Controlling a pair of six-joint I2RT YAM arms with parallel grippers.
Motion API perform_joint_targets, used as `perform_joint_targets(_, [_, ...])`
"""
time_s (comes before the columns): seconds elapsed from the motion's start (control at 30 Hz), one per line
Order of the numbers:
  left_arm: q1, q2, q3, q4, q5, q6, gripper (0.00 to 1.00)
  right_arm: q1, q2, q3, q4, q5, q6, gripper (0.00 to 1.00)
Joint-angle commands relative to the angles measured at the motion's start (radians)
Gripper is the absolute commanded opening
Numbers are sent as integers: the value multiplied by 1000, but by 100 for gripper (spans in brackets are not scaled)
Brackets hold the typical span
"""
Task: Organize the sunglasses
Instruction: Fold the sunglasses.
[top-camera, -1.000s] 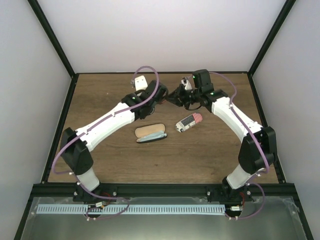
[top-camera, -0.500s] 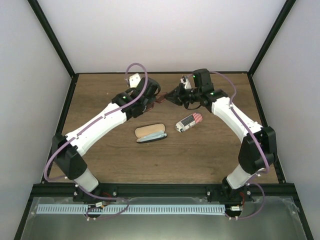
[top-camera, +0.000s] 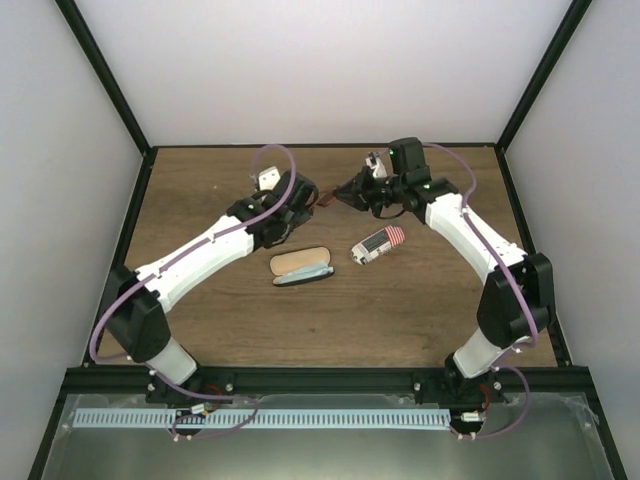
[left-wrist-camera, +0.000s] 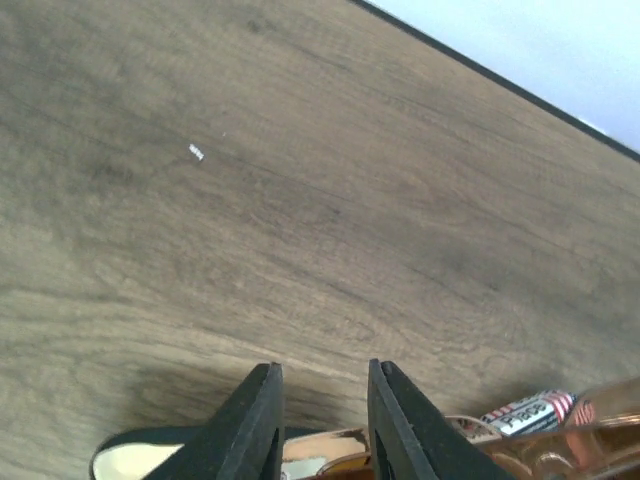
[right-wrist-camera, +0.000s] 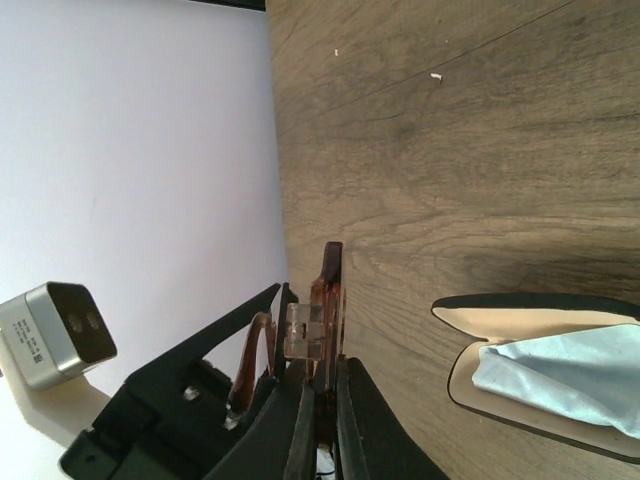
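- Right gripper (right-wrist-camera: 322, 378) is clamped on the sunglasses (right-wrist-camera: 328, 275) near a hinge. It holds them edge-on over the far middle of the table (top-camera: 200, 190), beyond both cases.
- Left gripper (left-wrist-camera: 322, 370) meets it from the other side, just beside the frame. Its jaws stand clearly apart and hold nothing.
- We judge the step in hand to be folding the temples between the two grippers, ahead of casing.
- To do it well, we would hold the right grip firm and let the left press only on the thin temple, never on a lens. The temple should swing about its hinge rather than bend.
- The frame looks slim, so a sideways pull could twist it or drag it out of the clamp.
- Nearer the arms, the tan case (top-camera: 290, 262) lies open on the table with its pale lining up. No glasses are in it.
- Just right of it and apart, the striped case (top-camera: 378, 243) lies shut, so we cannot see what it holds.
- Inside the tan case, the cloth (right-wrist-camera: 560, 385) is light blue and rumpled. It covers part of the lining and leaves the rest bare.
- We would lay the folded pair flat in that case, minding that the cloth does not bunch under a lens.
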Motion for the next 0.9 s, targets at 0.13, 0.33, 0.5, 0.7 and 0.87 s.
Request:
perform_joint_targets(0.13, [32,-129,38,8,20,13,82,8,-28,78,20,-30,-127,1])
perform_joint_targets(0.33, [276,-169,62,95,460,315,100,4,-43,61,-10,-193,-361,1])
perform_joint_targets(0.5, [377,-154,-3,164,814,398,100,4,-107,-69,122,-419,-463,1])
perform_joint_targets(0.7, [382,-193,-129,358,1175,397,100,0,-86,-44,34,-616,-649,1])
perform_joint_targets(0.87, [385,-198,-120,322,1374,484,100,-26,-31,0,-69,-705,-772,1])
